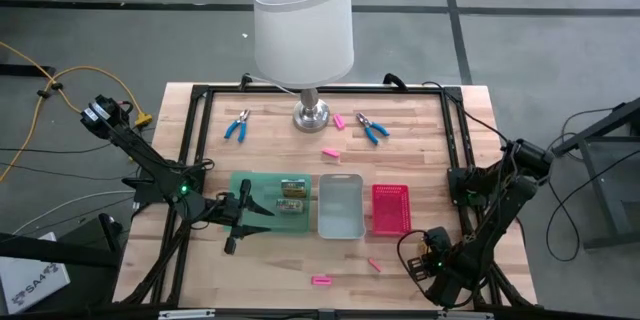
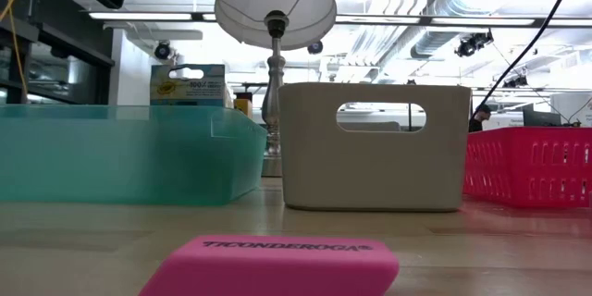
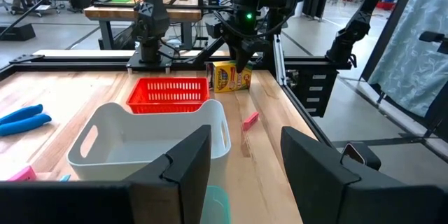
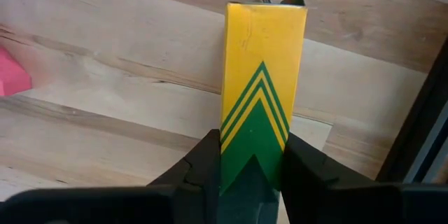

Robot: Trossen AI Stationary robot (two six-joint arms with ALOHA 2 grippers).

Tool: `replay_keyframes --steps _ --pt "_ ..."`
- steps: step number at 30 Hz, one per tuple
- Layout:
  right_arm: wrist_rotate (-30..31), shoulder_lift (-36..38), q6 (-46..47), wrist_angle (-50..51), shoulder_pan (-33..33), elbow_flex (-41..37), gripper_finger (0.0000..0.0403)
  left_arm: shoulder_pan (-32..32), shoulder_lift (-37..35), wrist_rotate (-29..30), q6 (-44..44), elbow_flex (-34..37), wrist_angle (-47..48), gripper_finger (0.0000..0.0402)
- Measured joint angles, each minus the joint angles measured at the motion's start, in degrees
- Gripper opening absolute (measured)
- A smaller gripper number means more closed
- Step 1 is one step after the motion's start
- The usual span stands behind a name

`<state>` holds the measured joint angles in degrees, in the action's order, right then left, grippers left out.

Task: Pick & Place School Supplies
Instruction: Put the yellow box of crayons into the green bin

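My right gripper (image 4: 250, 164) hangs over the table's near right corner (image 1: 437, 260), shut on a yellow-green pack (image 4: 262, 77) with green chevrons; the left wrist view shows that pack (image 3: 231, 77) level under it. My left gripper (image 3: 245, 161) is open and level at the green tray's (image 1: 255, 185) near side, with nothing between its fingers. Two more packs (image 1: 291, 196) lie in that tray. Two blue-handled pliers (image 1: 237, 126) (image 1: 372, 128) lie near the lamp. Pink erasers (image 1: 330, 153) (image 1: 321, 280) lie loose on the wood. My right gripper pinches the pack partway along its upper long edge between its two fingers, one on each face flanking the chevron side. The fingers come from above, pointing down across the pack's length. The pack is held lengthwise level, chevron side up; whether its lower edge (image 3: 229, 88) touches the wood, I cannot tell.
A white tray (image 1: 340, 205) and a pink basket (image 1: 391, 208) stand in a row right of the green tray. The white-shaded lamp (image 1: 303, 30) stands at the far middle. A black frame rail (image 1: 455, 150) borders the table. One eraser (image 2: 277, 264) lies near the front edge.
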<state>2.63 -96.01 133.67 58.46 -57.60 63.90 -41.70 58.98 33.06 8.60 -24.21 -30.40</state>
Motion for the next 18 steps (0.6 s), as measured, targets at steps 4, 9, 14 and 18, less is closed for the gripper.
replay_keyframes --steps 4,9,14,18 --pt "0.02 0.26 -0.01 0.02 0.0 0.0 0.0101 0.0 0.0 0.0 -0.01 0.0 0.0 0.0169" --pt "0.1 2.41 -0.42 0.61 0.0 -0.07 0.01 -0.02 0.0 0.0 -0.02 0.0 -0.02 0.0169" --pt "0.67 5.15 -1.36 1.49 -0.15 -0.07 0.01 0.0 0.0 0.0 -0.02 0.0 -0.01 0.0169" --pt "3.21 7.39 -4.07 1.57 -0.15 -0.07 0.01 -0.02 0.0 0.0 -0.04 0.0 0.01 0.0169"
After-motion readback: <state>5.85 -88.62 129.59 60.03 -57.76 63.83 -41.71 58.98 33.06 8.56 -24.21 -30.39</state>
